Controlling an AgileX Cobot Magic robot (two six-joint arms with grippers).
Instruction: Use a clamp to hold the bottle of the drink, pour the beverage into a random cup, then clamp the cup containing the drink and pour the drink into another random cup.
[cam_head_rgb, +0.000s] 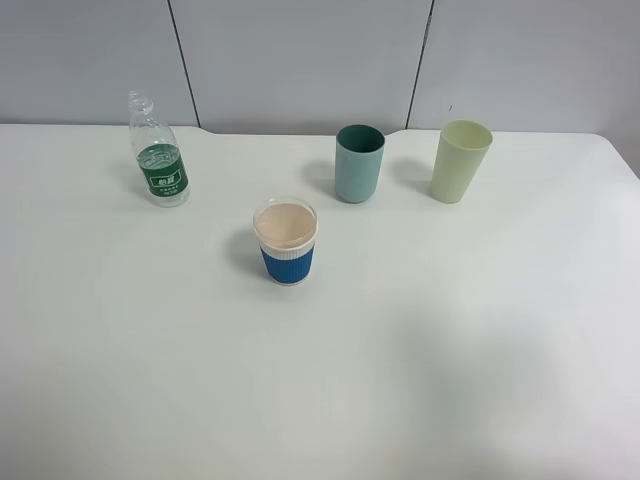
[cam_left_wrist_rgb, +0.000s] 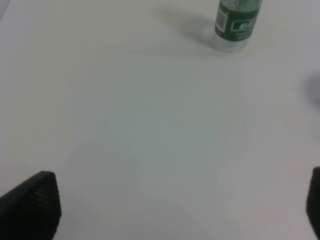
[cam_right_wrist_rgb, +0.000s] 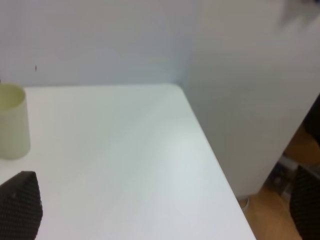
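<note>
bottle (cam_head_rgb: 159, 153) upright on table (cam_head_rgb: 450, 330), neck up, apart from blue-sleeved cup (cam_head_rgb: 287, 242)

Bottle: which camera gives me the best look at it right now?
The exterior high view: the whole bottle stands upright, neck to base. The left wrist view shows only its labelled lower part, cut off at the frame edge. The right wrist view misses it.

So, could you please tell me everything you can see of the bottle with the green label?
The bottle is small, clear plastic with a narrow neck and a green label bearing white marks. It stands upright on the white table, towards the far left, apart from all three cups. Nothing touches it but the table. The left wrist view shows only its lower part. Whether it is capped is hard to tell.
</note>
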